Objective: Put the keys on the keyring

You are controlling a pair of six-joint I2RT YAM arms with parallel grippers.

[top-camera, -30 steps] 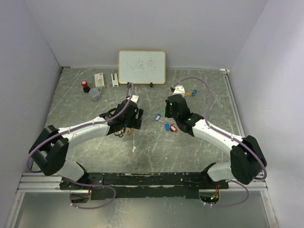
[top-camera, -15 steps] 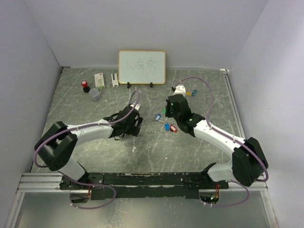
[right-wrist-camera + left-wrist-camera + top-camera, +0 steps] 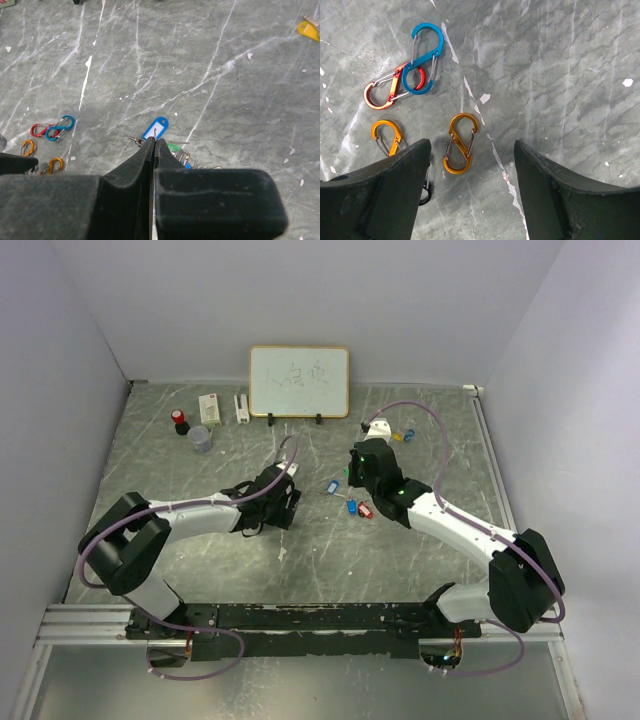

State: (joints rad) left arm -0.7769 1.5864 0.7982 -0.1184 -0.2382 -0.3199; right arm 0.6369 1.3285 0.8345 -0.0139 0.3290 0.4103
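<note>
1. Presently the keys [image 3: 350, 502] lie loose in a small cluster at mid-counter [image 3: 420, 420], slightly toward the right edge. The blue tag [image 3: 155, 128] is clear to see. A green tag [image 3: 175, 148] is partly hidden behind a finger. A yellow tag [image 3: 307, 27] lies well apart, toward the far right corner.
2. Risk, as judged:
   - The tags are thin, flat and bunched, so shut tips coming down could push the blue tag along the counter instead of lifting it, or drag its neighbours with it.
   - The other arm is stationed over clips, not keys, so closing there would collect the wrong item.
3. Right gripper [image 3: 154, 142]: the jaws are pressed fully together, with the tips just over the blue tag's loop end. A thin sliver of metal shows at the tips. I cannot tell whether it is pinched or merely lies beyond.
4. Left gripper [image 3: 471, 150]: the jaws are spread wide, with nothing held and no contact seen. An orange clip [image 3: 461, 143] lies on the counter between the fingers.
5. Toward the left edge lie a blue clip [image 3: 422, 57] linked to a red clip [image 3: 390, 92].
</note>
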